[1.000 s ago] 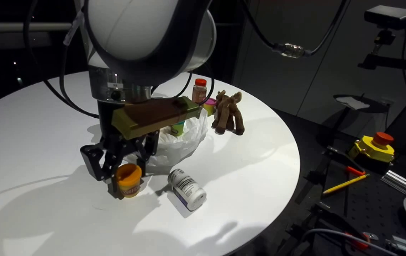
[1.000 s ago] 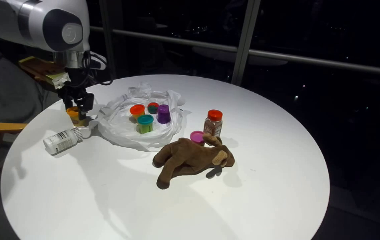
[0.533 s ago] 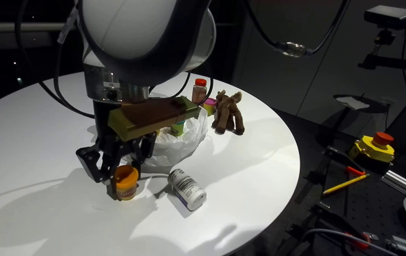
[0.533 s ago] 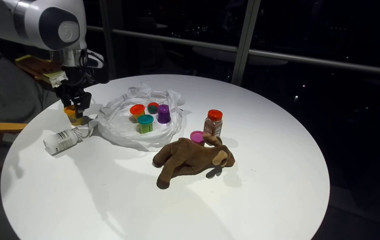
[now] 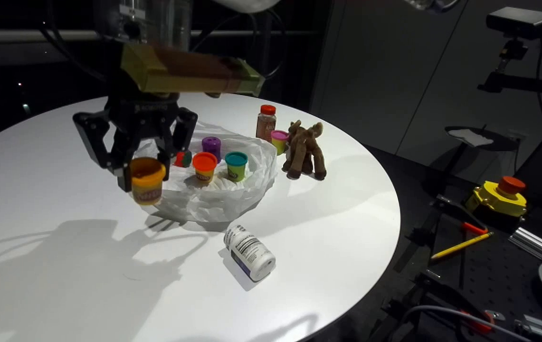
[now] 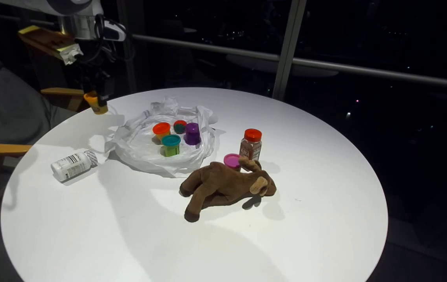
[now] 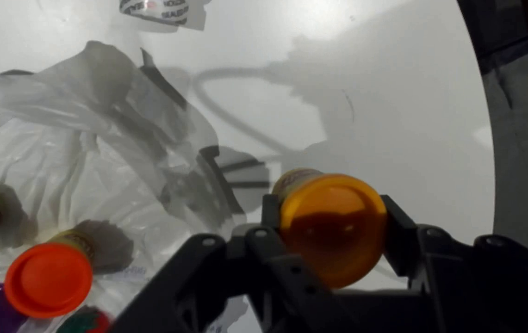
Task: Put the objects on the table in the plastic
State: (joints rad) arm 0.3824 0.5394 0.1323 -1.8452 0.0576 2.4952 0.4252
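My gripper [image 5: 142, 175] is shut on an orange-lidded tub [image 5: 148, 190] and holds it above the table, left of the plastic in an exterior view. The tub also shows in an exterior view [image 6: 97, 104], slightly tilted, and between the fingers in the wrist view [image 7: 338, 231]. The white plastic bag [image 6: 145, 160] lies spread on the table. On it stand a red-lidded tub [image 6: 161, 130], a teal-lidded tub [image 6: 171, 145], a purple container [image 6: 192, 134] and a red and green round object [image 6: 180, 126]. A white bottle [image 5: 250, 254] lies on its side beside the bag.
A brown plush animal [image 6: 227, 184], a pink-lidded tub [image 6: 231, 161] and a red-capped jar [image 6: 251, 145] are grouped on the table beyond the bag. The round table's edge [image 7: 488, 125] runs near the gripper in the wrist view. A chair [image 6: 8, 90] stands beside the table.
My gripper has risen with the orange-lidded tub, lifting it off the table, and moved slightly left in an exterior view. The bag, its contents and the white bottle stay in place.
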